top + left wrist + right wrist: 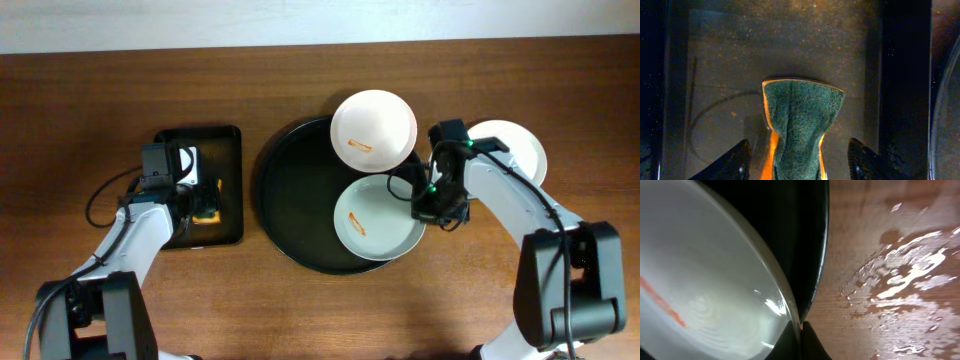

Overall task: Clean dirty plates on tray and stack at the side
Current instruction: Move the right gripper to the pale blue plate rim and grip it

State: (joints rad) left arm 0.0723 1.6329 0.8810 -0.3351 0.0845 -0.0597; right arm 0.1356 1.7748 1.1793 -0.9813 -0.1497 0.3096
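The large round black tray (295,195) holds a white plate (373,130) with an orange smear just near left of its centre and a pale grey-green plate (375,222) with a small smear left of its centre. A third white plate (520,145) lies on the table at the right. My right gripper (428,205) is shut on the rim of the grey-green plate (700,280), fingertips (801,330) pinching its right edge over the tray rim (812,255). My left gripper (799,160) is open around a green and orange sponge (801,120) lying between its fingers.
A small rectangular black tray (225,185) at the left holds the sponge (207,212); its floor (790,45) fills the left wrist view. The wooden table (890,280) right of the round tray shows wet glare.
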